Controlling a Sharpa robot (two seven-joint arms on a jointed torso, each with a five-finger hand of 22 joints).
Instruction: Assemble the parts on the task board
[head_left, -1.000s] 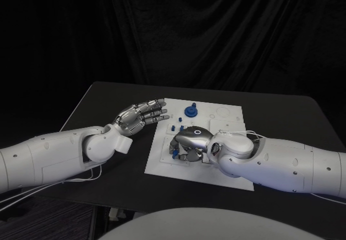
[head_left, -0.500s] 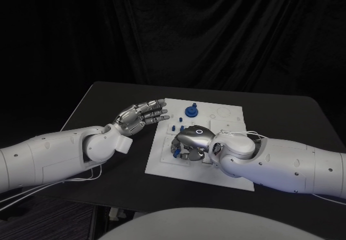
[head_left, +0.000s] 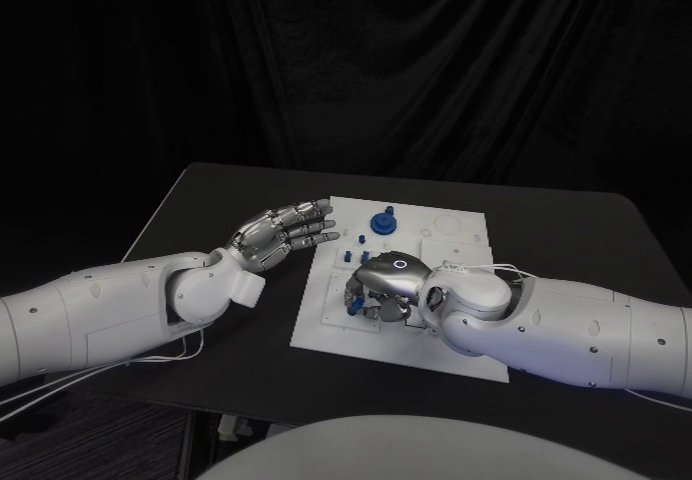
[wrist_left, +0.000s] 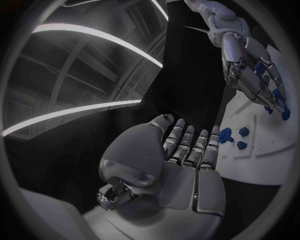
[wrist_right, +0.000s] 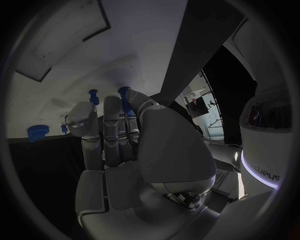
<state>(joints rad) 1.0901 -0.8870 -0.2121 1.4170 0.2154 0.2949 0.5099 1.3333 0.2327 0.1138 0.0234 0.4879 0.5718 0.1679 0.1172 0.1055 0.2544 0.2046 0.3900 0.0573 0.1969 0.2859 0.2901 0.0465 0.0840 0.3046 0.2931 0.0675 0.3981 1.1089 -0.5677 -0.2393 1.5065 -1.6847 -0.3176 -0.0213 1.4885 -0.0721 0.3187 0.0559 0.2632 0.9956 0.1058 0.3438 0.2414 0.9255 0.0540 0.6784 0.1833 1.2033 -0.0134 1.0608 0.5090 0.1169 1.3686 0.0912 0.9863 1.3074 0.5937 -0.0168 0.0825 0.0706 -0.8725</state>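
The white rectangular task board (head_left: 454, 235) lay in the middle of the black worktop (head_left: 216, 200). The silver left hand (head_left: 284, 232) hovered beside the board's left edge, thumb up, its fingers apart and holding nothing. The silver right hand (head_left: 378, 288) was held above the middle of the board, over some small blue parts (head_left: 355, 262); I could not tell whether it gripped one. A round blue knob-shaped part (head_left: 382, 221) stood upright near the far edge of the board, apart from both hands.
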